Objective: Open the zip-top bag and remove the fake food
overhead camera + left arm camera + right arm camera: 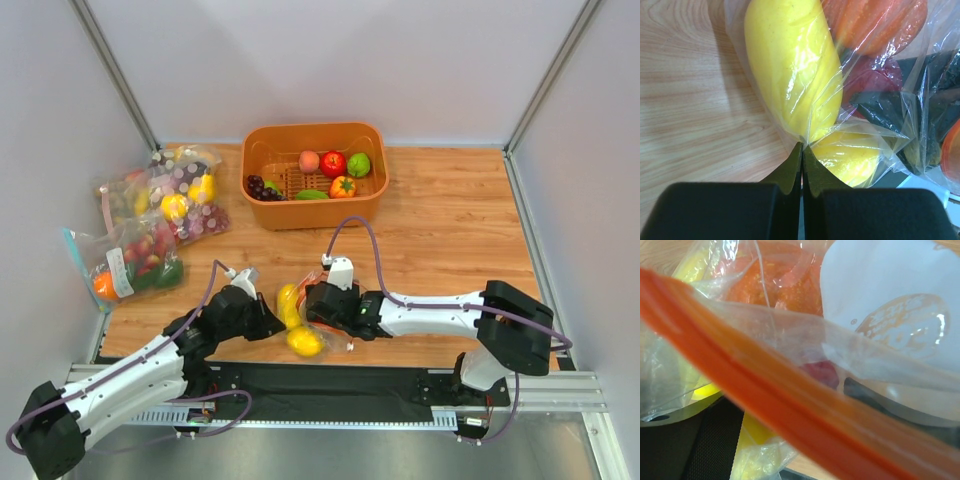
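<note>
The zip-top bag [303,322] lies near the table's front edge between my two grippers. It holds yellow lemon-like fruits [305,342], an orange bell pepper [875,22] and a red-yellow fruit [872,80]. My left gripper [268,322] is shut on a fold of the bag's plastic [801,145] beside a long lemon [790,70]. My right gripper [316,306] is at the bag's right end. In the right wrist view the orange-red zip strip [790,405] runs taut across the frame and partly hides the fingers. The white label [880,300] and the pepper [770,280] show behind it.
An orange basket [315,133] at the back holds a peach, red apple, green fruit and grapes. Two other filled bags lie at the left, one pink-zipped [175,190] and one blue-zipped [125,265]. A black mat [330,385] edges the table front.
</note>
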Tool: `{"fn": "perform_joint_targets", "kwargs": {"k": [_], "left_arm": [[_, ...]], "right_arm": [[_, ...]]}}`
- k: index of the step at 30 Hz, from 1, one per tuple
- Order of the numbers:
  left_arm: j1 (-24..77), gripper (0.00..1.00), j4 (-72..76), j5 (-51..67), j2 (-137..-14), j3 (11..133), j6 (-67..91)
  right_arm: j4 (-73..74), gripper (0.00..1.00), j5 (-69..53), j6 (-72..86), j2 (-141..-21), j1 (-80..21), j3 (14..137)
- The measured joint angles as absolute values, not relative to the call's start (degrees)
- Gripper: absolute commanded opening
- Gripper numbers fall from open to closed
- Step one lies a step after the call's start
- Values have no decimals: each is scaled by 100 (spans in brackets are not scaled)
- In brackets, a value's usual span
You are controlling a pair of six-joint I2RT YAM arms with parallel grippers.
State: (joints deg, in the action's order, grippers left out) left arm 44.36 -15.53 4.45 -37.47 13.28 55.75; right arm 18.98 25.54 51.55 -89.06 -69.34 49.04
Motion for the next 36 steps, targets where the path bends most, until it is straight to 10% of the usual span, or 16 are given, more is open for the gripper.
{"fn": "perform_joint_targets", "kwargs": {"k": [17,36], "left_arm": [[4436,0,-1256,554,-4381,1404,5540],[4421,0,-1264,419,-4206,1365,5531]], "right_arm": [[1828,40,2563,5203,-9153,-6973,5041],[3201,41,2335,4965,-5223,-6991,3927]]}}
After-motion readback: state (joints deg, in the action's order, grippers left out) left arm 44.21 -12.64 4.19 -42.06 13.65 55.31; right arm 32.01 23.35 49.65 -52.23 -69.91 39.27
